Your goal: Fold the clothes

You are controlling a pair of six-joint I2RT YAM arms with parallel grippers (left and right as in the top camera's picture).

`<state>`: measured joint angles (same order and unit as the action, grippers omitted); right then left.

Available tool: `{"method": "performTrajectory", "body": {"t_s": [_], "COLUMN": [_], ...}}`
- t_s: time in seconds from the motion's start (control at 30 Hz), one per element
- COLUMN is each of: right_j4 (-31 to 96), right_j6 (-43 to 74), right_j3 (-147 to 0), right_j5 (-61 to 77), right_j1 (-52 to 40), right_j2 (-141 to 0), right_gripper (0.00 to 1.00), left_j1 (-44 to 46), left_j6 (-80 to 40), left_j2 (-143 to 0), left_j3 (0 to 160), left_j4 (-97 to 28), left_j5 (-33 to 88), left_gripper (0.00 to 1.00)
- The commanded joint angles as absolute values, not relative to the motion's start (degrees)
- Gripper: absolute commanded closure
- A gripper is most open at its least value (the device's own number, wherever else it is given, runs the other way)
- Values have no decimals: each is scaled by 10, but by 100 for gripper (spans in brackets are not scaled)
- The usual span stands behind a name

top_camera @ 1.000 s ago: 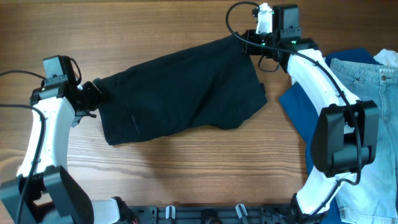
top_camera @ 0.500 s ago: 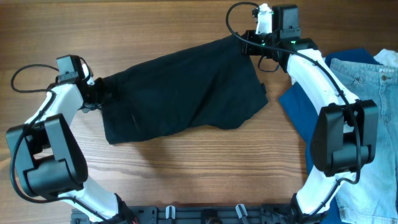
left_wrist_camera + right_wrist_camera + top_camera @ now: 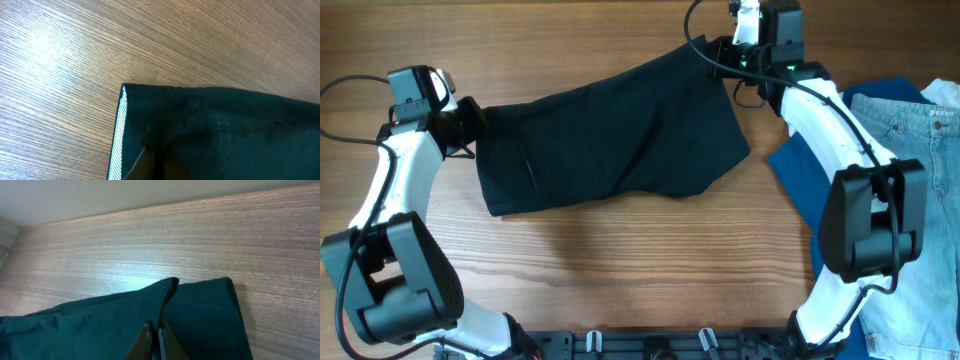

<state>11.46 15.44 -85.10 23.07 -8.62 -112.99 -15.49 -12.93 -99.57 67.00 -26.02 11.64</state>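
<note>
The clothes, black shorts [image 3: 620, 135], lie stretched across the middle of the wooden table. My left gripper [image 3: 470, 122] is shut on their left corner. In the left wrist view the dark fabric [image 3: 225, 130] covers the pinched fingertips [image 3: 157, 165], and a white striped lining [image 3: 117, 135] shows along the edge. My right gripper [image 3: 722, 62] is shut on the far right corner. The right wrist view shows its fingers [image 3: 154, 340] clamped on a fold of the black cloth [image 3: 90, 325], which is lifted slightly.
A royal-blue garment [image 3: 800, 165] and light blue denim jeans [image 3: 920, 150] lie piled at the right edge, under the right arm. Bare wood table [image 3: 620, 270] lies in front of the shorts and behind them.
My left gripper has shut on the shorts' left corner and drawn it farther back. The right gripper has moved slightly back too, pulling the cloth tauter.
</note>
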Motion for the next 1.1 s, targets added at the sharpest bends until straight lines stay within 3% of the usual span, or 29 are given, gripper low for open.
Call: {"method": "performTrajectory", "body": {"t_s": [0.0,0.03,0.07,0.1,0.17,0.23,0.33,0.47,0.57,0.7,0.73,0.77,0.83,0.87,1.03,1.07], "right_j4": [112,114,121,133,183,252,380,516,575,574,559,546,540,550,658,675], "right_j6": [180,177,177,176,166,141,89,82,110,52,56,59,60,65,122,121], "right_j3": [-850,-851,-851,-851,-851,-851,-851,-847,-846,-820,-804,-792,-784,-784,-784,-784], "right_j5": [225,225,226,225,228,241,270,129,44,149,151,151,134,110,-16,-17], "right_j1": [-85,-84,-82,-79,-72,-65,-65,-73,-72,-72,-72,-72,-71,-70,-69,-69], "right_j2": [-1155,-1155,-1154,-1153,-1149,-1143,-1140,-1152,-1167,-1187,-1188,-1188,-1188,-1185,-1154,-1148], "right_gripper": [46,34,34,34,33,36,51,37,33,29,29,38,82,96,96,91], "left_j1": [-157,-157,-157,-157,-157,-157,-152,-118,-104,-104,-104,-104,-104,-105,-137,-144], "left_j6": [-124,-124,-124,-124,-124,-124,-124,-96,-96,-96,-96,-96,-96,-96,-107,-107], "left_j2": [-997,-998,-998,-997,-992,-979,-960,-966,-973,-991,-997,-1002,-1007,-1007,-1003,-1002], "left_j3": [680,680,680,680,680,680,680,652,603,531,521,517,516,518,577,597], "left_j4": [-255,-255,-258,-264,-284,-325,-392,-446,-435,-371,-356,-348,-336,-336,-371,-386], "left_j5": [84,70,62,50,46,74,147,110,69,50,50,50,31,0,-31,-31], "left_gripper": [65,50,30,27,28,35,45,46,40,34,36,41,75,91,96,96]}}
